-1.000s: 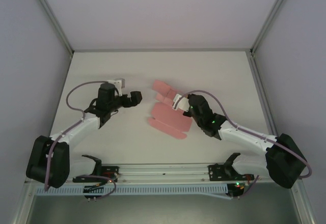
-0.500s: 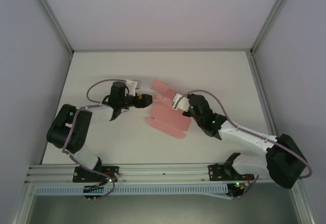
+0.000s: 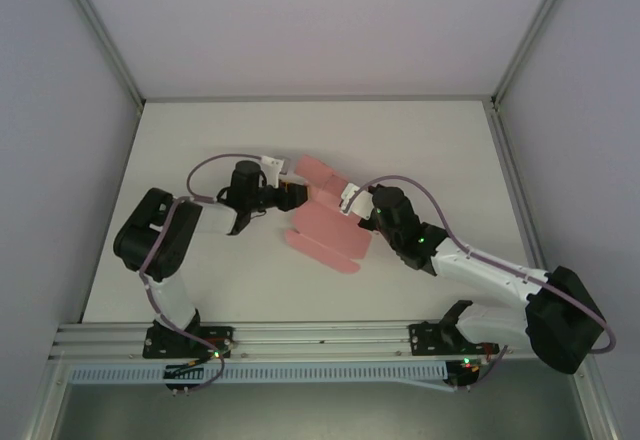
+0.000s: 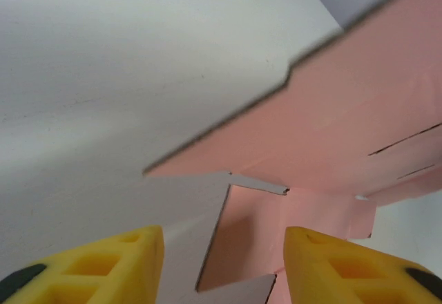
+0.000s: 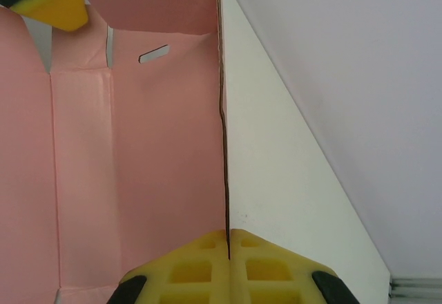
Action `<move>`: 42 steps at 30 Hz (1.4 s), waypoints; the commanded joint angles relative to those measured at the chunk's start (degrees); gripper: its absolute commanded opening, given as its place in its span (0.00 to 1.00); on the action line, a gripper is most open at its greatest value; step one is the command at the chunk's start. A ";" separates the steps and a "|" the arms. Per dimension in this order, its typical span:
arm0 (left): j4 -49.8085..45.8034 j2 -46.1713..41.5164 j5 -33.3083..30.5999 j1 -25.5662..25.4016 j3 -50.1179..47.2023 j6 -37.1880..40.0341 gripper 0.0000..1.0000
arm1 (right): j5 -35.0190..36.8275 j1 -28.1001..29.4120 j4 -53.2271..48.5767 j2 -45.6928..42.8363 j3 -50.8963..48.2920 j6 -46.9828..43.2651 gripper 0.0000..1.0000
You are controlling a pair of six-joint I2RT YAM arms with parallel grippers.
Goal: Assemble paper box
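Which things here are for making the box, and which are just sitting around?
For the job: pink paper box; left pincer, open around a flap; right pincer, shut on its edge.
Just there: white table; metal rail; grey walls.

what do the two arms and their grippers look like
The left arm and right arm have white links between bulky black joints. A thin purple-grey cable loops along each. A small green light glows on the right arm. The left gripper and right gripper have yellow fingers with moulded square pockets and black outer patches.
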 commanded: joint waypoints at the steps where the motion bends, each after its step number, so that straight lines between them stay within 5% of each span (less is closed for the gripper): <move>1: 5.49 0.29 -1.52 -1.89 -1.24 2.07 0.41 | -0.93 -0.41 -0.22 -0.98 0.44 2.19 0.00; 15: 5.42 -5.32 -12.10 -6.29 -4.45 5.62 0.05 | -0.54 -0.62 -3.10 -0.24 1.53 3.10 0.00; 25: -9.58 -9.53 -30.58 -17.17 0.66 18.58 0.01 | -1.66 -0.51 -5.11 2.14 2.90 3.00 0.00; 32: -9.49 -8.83 -46.34 -26.88 1.29 24.41 0.01 | -2.57 -0.32 -3.85 3.10 1.99 2.46 0.00; 35: -10.38 -7.76 -49.74 -29.98 2.57 24.81 0.01 | 0.56 -0.27 -2.92 3.15 0.99 2.30 0.00; 36: -10.68 -7.36 -50.22 -30.59 3.02 24.67 0.01 | -4.46 -0.19 -2.66 3.10 0.62 2.32 0.00; 42: -10.24 -2.28 -57.90 -33.32 5.99 23.26 0.03 | -4.69 -0.14 -2.40 3.42 -0.35 1.64 0.00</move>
